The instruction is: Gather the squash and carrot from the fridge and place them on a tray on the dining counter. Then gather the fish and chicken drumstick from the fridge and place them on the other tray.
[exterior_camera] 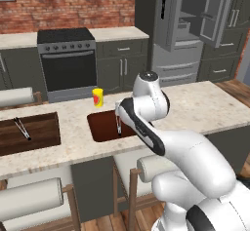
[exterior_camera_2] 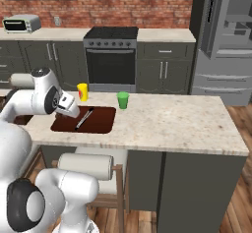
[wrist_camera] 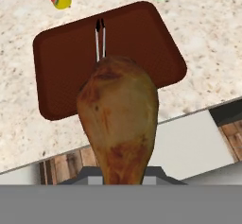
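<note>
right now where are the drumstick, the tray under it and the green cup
drumstick (wrist_camera: 118,119), hand view, middle of its browned meat
tray (wrist_camera: 61,76), hand view, bare left part of its floor
green cup (exterior_camera_2: 122,100), right base view, its side wall

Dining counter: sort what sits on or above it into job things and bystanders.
Job:
- chicken drumstick, held in the shut pincer above the counter edge
- near tray, with tongs on it
- other tray, also with tongs

Bystanders:
- yellow bottle
- green cup
- stools
- stove
</note>
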Available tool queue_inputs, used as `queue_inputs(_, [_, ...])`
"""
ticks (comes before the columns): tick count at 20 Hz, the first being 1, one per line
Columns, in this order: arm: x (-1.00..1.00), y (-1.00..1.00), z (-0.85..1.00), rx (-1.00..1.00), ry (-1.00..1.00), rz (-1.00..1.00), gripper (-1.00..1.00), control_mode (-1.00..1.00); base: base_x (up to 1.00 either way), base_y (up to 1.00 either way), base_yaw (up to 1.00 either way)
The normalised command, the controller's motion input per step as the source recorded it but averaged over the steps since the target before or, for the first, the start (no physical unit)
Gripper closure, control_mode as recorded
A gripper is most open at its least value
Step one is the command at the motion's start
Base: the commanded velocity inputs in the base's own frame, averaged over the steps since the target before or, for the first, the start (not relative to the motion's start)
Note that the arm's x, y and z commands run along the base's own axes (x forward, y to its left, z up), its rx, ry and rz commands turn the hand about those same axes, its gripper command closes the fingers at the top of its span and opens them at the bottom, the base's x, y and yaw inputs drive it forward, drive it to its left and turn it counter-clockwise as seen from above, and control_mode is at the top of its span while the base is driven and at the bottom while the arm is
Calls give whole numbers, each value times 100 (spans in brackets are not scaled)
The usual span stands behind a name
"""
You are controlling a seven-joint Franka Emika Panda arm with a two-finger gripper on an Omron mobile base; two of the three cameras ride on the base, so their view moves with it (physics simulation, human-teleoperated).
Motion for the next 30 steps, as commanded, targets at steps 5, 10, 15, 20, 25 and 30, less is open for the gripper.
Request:
queue_inputs(5, [49, 4, -24, 0, 0, 0, 100, -100, 0, 0, 0])
queue_inputs(10, [38, 0, -25, 0, 1, -1, 100, -100, 0, 0, 0])
queue_inputs(15, [25, -6, -27, 2, 2, -4, 100, -100, 0, 0, 0])
queue_inputs(20, [20, -20, -25, 2, 0, -5, 100, -100, 0, 0, 0])
queue_inputs(25, [13, -25, -25, 1, 0, -3, 100, -100, 0, 0, 0])
queue_inputs(30, [11, -26, -19, 0, 0, -1, 100, -100, 0, 0, 0])
